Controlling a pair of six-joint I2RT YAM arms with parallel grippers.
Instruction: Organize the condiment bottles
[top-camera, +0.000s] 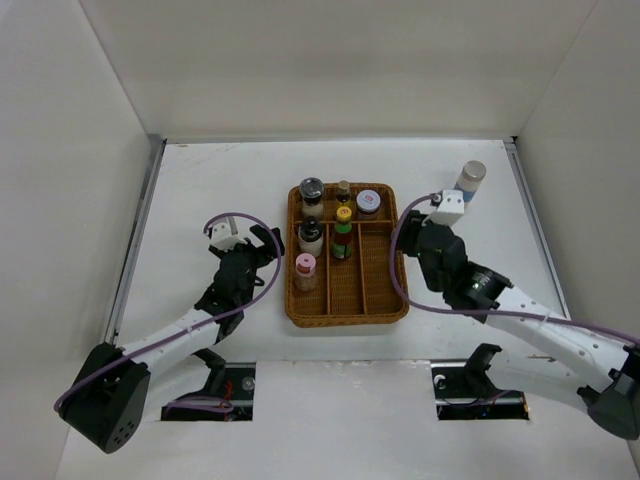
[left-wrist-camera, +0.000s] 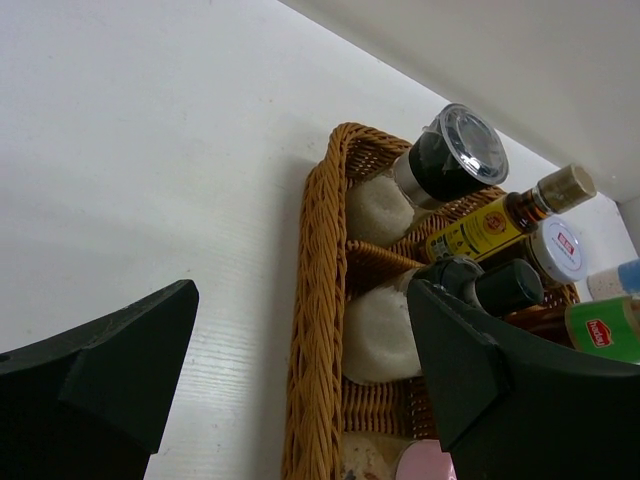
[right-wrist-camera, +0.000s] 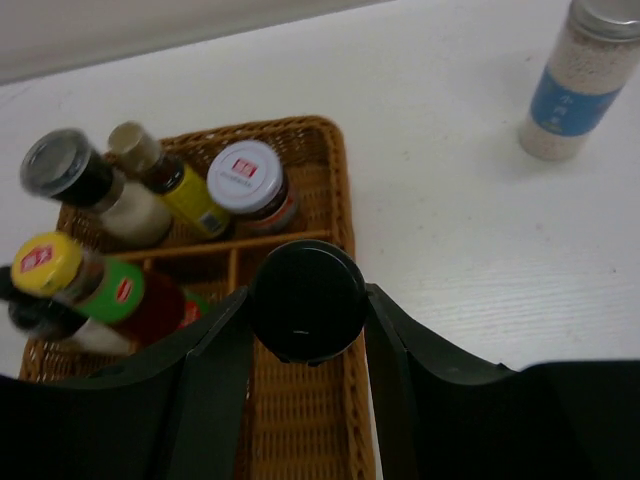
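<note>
Your right gripper is clamped on the black-capped bottle. Only its round cap shows between the fingers; the body is hidden below it. Just ahead of those jaws and to their left lies the wicker tray. Nearest on the left of the jaws is the yellow-capped bottle with a green label, tilted. Further ahead in the tray's far row stand the white-lidded jar, the tan-capped bottle with a yellow label, and the dark jar under a clear lid. Far ahead and to the right of the jaws, well apart from the tray, the blue-labelled bottle stands upright on the table.

Your left gripper is wide open with nothing between the fingers. It sits over bare table just left of the tray's left rim. The pink-capped bottle is closest, down by the right finger, with only part of its cap and body visible. Ahead of that finger is the white-filled bottle with a black cap. The dark jar is beyond it at the tray's far left corner.
</note>
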